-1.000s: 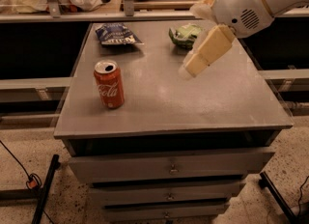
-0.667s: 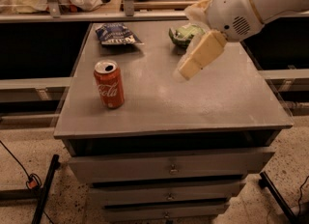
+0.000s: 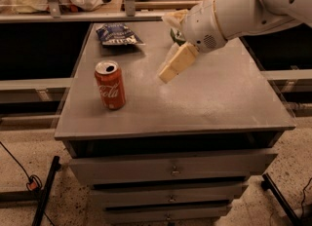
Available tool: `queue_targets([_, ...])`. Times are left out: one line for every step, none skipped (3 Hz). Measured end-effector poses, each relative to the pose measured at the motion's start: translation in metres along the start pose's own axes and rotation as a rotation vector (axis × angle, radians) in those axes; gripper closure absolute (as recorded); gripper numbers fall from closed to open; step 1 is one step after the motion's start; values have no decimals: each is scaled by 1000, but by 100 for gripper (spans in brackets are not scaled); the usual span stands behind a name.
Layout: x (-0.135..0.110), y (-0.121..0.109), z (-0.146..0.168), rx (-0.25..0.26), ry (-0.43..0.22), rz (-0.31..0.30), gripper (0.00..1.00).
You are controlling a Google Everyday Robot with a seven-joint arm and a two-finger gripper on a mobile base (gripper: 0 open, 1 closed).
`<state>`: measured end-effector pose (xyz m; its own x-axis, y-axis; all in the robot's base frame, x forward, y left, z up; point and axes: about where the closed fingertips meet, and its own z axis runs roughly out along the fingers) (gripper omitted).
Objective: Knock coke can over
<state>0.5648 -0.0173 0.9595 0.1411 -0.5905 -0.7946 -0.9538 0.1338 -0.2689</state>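
The coke can (image 3: 110,84) is red with white script and a silver top. It stands upright near the front left of the grey cabinet top (image 3: 204,103). My gripper (image 3: 169,71) hangs from the white arm that comes in from the upper right. Its cream-coloured fingers point down and to the left over the middle of the top. It is to the right of the can and apart from it, with a clear gap between them. It holds nothing that I can see.
A blue snack bag (image 3: 117,35) lies at the back left of the top. A green bag (image 3: 174,36) is mostly hidden behind my arm at the back. Drawers (image 3: 171,170) sit below the front edge. A shelf with cloth runs along the back.
My gripper has moved left and toward the front, closer to the can. The can has not moved.
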Motion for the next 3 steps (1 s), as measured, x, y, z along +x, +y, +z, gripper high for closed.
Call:
queue_targets([5,-3,30,-37,-90,-5,0])
queue_targets([10,-6,50,-62,-159,0,0])
queue_targets([12,-5,66,-99,-220,15,0])
